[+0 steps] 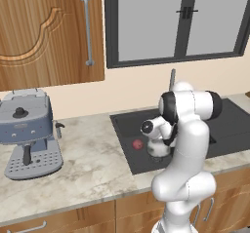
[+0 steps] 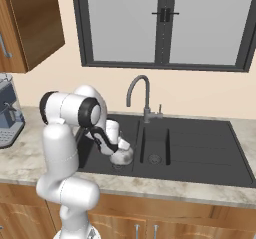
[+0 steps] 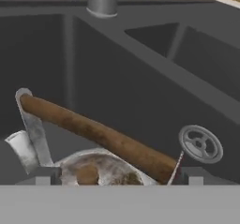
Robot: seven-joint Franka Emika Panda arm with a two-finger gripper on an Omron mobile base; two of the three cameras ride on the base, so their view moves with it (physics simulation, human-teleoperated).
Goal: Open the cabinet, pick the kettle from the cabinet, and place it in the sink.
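The kettle (image 3: 96, 170) stands in the left basin of the black sink (image 2: 200, 148), a squat silver body (image 2: 123, 157) under an arched brown handle (image 3: 103, 136). My gripper (image 3: 117, 175) hangs just over it, open, with one fingertip (image 3: 44, 175) on each side of the handle and no grip on it. From the left base view the hand (image 1: 157, 144) reaches down into the sink (image 1: 127, 125) and hides only the top of the kettle (image 1: 157, 152). The cabinet is in view.
The grey faucet (image 2: 140, 90) rises behind the basin. A round drain (image 3: 200, 143) lies right of the kettle, and a small red thing (image 1: 137, 144) lies left of it. An espresso machine (image 1: 29, 129) stands on the counter, under a shut wooden door (image 1: 49, 32) with a right-edge handle.
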